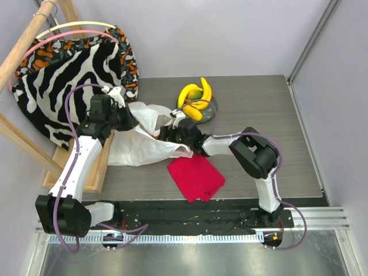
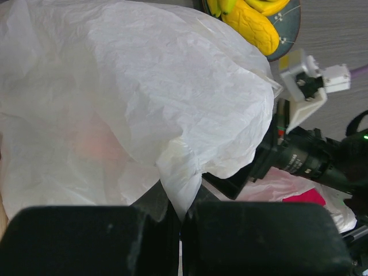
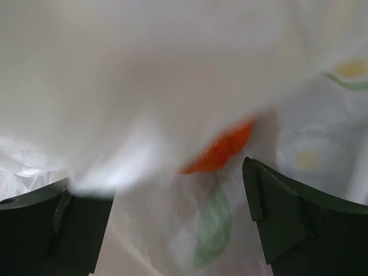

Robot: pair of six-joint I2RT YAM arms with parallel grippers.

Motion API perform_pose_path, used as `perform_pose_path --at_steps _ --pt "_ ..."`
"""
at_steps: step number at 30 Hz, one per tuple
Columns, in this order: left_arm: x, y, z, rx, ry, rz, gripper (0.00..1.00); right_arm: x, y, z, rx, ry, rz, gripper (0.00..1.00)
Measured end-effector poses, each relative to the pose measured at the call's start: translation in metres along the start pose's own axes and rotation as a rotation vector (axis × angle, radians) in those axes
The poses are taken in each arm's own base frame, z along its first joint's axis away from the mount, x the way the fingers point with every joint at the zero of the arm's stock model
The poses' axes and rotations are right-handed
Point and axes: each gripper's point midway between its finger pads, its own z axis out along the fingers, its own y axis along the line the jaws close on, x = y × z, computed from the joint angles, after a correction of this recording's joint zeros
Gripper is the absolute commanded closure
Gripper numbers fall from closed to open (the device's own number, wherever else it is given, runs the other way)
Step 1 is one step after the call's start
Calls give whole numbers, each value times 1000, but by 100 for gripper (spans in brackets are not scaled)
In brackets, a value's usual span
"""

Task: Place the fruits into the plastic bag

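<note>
The left arm's fingers (image 2: 86, 241) are closed, pinching a fold at the edge of the thin, crinkly white translucent plastic bag (image 2: 144, 86). The film rises out of the seam between the two black pads and billows up over most of the left wrist view. A faint pink-orange patch (image 2: 92, 144) shows through the bag wall; what it is cannot be told.

The right arm's fingers (image 3: 287, 218) stand wide apart with nothing between them. They point into the bag, whose white film and printed green leaf (image 3: 214, 224) fill the view. A blurred orange-red shape (image 3: 221, 149) lies beyond the gap, touching neither finger.

From above, the bag lies crumpled on the grey wood-grain surface (image 1: 276, 132) between the two wrists, with its mouth toward the right arm. Behind it sits a dark grey-green round plate (image 1: 214, 109) carrying curved yellow bananas (image 1: 205, 89) and a green fruit (image 1: 196, 94), all apart from the bag. A red folded cloth (image 1: 195, 175) lies just in front of the bag, and a zebra-striped fabric (image 1: 75, 75) hangs at the far left.
</note>
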Motion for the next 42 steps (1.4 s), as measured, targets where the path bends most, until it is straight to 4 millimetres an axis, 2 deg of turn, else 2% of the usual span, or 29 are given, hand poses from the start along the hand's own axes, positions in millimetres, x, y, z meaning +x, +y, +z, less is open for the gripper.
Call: perform_pose_path --at_steps 4,8,12,14,18,22,25,27,29,39,42 --pt "0 1 0 -3 0 0 100 -17 2 -35 47 -54 -42 2" --pt "0 1 0 -4 -1 0 100 -49 8 -72 98 -151 -76 1" --pt "-1 1 0 -8 -4 1 100 -76 5 -103 187 -231 -86 2" --pt "-1 2 0 -9 -6 2 100 -80 0 -120 235 -251 -80 2" --pt "-2 1 0 -8 -10 4 100 -71 -7 -161 286 -272 -55 2" --pt "-2 0 1 -6 -10 6 100 -80 3 -205 265 -351 -42 3" --pt "-3 1 1 -9 -13 7 100 -84 11 -228 227 -399 -62 5" --pt "-3 1 1 -12 -15 7 100 -81 14 -234 210 -398 -89 6" --pt "-3 2 1 -13 -15 8 100 -75 15 -230 193 -369 -119 7" --pt "-5 5 1 -34 -21 12 100 -21 -4 -190 176 -141 -224 10" --pt "-5 6 1 -40 -23 12 100 -14 -8 -182 176 -105 -252 11"
